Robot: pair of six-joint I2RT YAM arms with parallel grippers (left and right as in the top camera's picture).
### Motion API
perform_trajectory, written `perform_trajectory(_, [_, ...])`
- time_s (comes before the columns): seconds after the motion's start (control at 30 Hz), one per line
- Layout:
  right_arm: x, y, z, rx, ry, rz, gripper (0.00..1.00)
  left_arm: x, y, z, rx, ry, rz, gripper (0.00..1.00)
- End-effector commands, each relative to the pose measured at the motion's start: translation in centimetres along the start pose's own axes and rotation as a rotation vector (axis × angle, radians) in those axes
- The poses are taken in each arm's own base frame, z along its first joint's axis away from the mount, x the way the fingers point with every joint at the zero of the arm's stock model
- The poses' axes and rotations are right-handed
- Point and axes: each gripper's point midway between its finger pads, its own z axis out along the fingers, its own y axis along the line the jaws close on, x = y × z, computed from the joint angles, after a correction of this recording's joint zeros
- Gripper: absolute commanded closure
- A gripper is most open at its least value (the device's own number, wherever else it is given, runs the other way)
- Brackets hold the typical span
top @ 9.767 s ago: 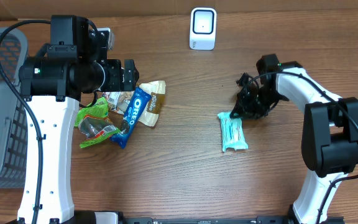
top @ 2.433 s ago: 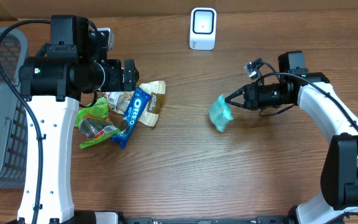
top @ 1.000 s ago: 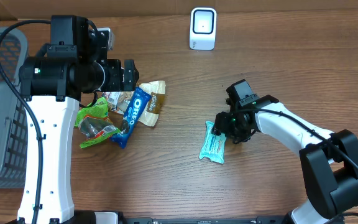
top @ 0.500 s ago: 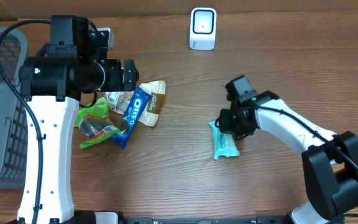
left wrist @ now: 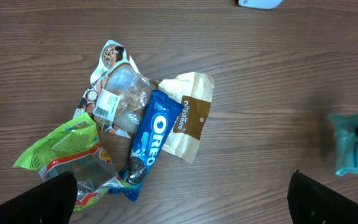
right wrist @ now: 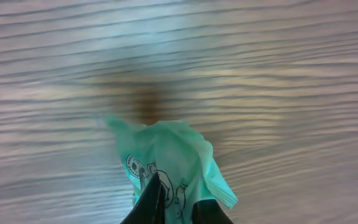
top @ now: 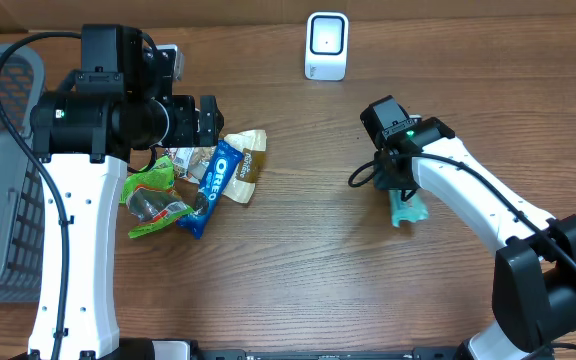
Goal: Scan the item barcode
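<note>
Wooden table (top: 298,290), right of centre: right gripper (top: 400,193) has just pinched the teal packet (top: 406,212) up, so the scanner (top: 326,45) likely comes next; left gripper (top: 208,120) hangs wide.

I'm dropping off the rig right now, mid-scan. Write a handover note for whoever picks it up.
Right gripper: shut on the teal packet, pinching one end, on the right half of the table.
Left gripper: open and empty, hovering over the snack pile of Oreo pack, green bag and tan packet.
Scanner: white unit at the far edge, well apart from the packet.
Done: packet gripped.
Left: carry it to the scanner and present the barcode. No barcode shows on the packet, so it may need turning.
</note>
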Motion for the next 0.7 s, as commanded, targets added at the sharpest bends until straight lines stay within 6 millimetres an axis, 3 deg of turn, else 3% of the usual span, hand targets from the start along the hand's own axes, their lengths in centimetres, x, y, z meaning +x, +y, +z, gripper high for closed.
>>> perform_trajectory(0.0, [-2.2, -2.7, -1.2, 0.196, -0.121, -0.015, 0.96, 0.1, 0.1, 0.3, -0.006, 0.007, -0.011, 0.00])
perform_trajectory(0.33, [-3.7, -2.0, -4.6, 0.411, -0.327, -0.121, 0.96, 0.1, 0.1, 0.3, -0.006, 0.007, -0.011, 0.00])
perform_trajectory(0.57, [-4.5, 1.4, -5.8, 0.372, -0.443, -0.135, 0.96, 0.1, 0.1, 0.3, -0.006, 0.007, -0.011, 0.00])
perform_trajectory(0.67, [-5.1, 1.6, -5.8, 0.393, -0.477, -0.126, 0.96, 0.1, 0.1, 0.3, -0.006, 0.007, -0.011, 0.00])
